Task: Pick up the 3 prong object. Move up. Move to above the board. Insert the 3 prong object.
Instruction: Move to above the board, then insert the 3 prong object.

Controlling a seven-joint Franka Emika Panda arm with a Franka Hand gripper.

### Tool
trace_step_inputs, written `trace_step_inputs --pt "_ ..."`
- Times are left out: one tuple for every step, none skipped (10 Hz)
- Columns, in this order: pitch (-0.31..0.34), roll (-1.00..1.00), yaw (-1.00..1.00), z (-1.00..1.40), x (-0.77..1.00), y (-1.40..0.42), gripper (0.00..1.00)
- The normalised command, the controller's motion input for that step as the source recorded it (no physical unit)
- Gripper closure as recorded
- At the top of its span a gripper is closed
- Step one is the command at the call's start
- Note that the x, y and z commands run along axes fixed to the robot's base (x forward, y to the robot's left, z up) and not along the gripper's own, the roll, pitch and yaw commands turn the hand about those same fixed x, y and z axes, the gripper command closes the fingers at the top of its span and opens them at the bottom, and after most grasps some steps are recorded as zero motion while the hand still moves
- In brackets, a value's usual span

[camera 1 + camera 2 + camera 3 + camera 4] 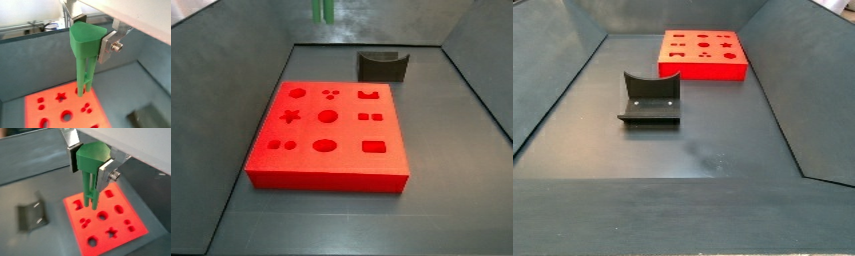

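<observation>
Gripper [93, 37] is clamped on the 3 prong object [83, 55], hanging high above the board [107, 220]. My worry atm: prongs not lined up w/ the three small dots [330, 94], so it'd jam on the red face going down.

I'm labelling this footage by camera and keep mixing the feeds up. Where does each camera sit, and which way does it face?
Wrist view: rides the arm, looks down past the gripper, shut on the green 3 prong object, above the red board.
Wrist view: same, from the opposite side; the fixture shows.
Side view: beside the table, board nearest; only the object's tip shows.
Side view: fixture nearest; no robot.
All share the board.
</observation>
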Motion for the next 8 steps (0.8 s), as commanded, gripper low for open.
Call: trace_step_inputs --pt "0.043 -0.08 -1.00 -0.04 0.38 -0.99 1.00" --pt "0.056 -0.08 -1.00 -0.02 0.30 -0.71 1.00" --pt "0.089 -0.08 -0.91 0.00 0.15 -0.26 1.00" --pt "0.088 -0.07 -0.73 0.01 0.11 -0.14 1.00" --pt "0.083 -0.05 -0.48 0.01 0.06 -0.09 1.00" --pt "0.082 -0.05 -0.24 0.01 0.05 -0.06 1.00" --pt "-0.004 0.16 0.00 -0.25 0.00 0.17 1.00" --pt "-0.004 0.21 0.00 -0.35 0.00 0.29 1.00"
